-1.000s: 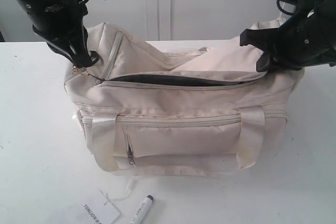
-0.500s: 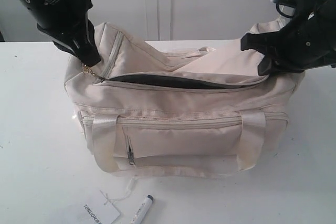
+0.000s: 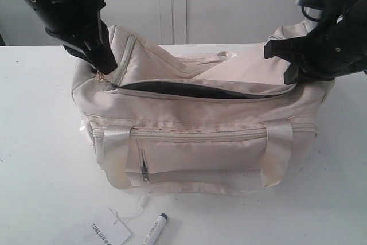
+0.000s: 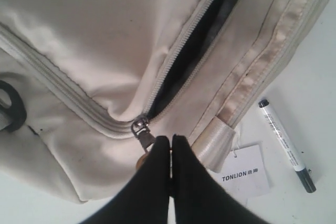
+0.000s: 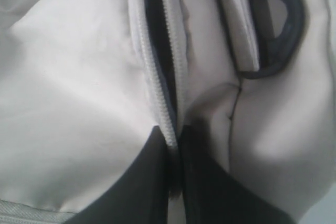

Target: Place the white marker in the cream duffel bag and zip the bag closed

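Watching the white counter (image 3: 40,142) with the cream duffel bag (image 3: 195,136) on it, top zipper partly open.
My right hand (image 5: 176,140) is pinched narrow on the bag's fabric at the right end of the zipper. My left hand (image 4: 170,141) is pressed closed just beside the zipper pull (image 4: 142,130), and I cannot tell whether it grips anything. The paper tag (image 3: 109,233) and the white marker (image 3: 155,229) lie on the counter in front of the bag, apart from it.

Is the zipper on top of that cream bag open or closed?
Open. On the soft cream fabric duffel bag, the top zipper gapes dark between its teeth, its metal slider at one end.
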`<state>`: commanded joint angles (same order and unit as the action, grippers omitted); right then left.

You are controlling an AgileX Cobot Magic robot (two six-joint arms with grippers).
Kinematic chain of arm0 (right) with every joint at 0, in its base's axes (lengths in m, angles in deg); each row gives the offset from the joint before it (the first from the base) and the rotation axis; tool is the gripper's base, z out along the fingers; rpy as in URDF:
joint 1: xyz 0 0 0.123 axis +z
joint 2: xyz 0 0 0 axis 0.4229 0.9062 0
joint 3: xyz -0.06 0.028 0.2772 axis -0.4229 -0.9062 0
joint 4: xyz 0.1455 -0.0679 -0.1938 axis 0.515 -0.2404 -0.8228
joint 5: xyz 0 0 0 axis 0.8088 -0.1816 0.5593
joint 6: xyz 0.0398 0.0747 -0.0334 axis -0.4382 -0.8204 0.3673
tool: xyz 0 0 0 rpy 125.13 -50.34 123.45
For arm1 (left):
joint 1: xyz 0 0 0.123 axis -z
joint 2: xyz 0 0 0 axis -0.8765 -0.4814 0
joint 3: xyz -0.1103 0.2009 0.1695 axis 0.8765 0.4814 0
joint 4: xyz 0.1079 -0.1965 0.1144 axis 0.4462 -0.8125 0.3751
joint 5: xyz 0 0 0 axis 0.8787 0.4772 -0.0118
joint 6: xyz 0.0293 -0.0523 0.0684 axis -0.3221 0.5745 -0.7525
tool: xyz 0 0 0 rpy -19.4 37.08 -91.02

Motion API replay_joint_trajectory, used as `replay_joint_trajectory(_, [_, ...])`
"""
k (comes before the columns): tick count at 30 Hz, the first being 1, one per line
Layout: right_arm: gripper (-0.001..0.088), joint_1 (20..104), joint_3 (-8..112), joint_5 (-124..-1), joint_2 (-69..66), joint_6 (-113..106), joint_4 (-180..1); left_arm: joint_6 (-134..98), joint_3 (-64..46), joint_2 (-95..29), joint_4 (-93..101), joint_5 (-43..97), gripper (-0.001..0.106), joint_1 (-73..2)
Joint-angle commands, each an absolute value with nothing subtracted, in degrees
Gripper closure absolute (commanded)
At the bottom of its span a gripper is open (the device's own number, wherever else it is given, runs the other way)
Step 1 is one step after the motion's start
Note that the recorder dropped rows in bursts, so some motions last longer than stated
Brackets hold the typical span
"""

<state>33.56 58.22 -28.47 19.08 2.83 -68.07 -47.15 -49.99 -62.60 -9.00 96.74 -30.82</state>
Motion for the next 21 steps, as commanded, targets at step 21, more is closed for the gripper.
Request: replay_joint_trajectory(21, [0.0529, 33.6, 58.3, -26.4, 15.7, 5.3, -67.9, -48.4, -50.0, -62.6, -9.0, 96.7, 0.105, -30.8])
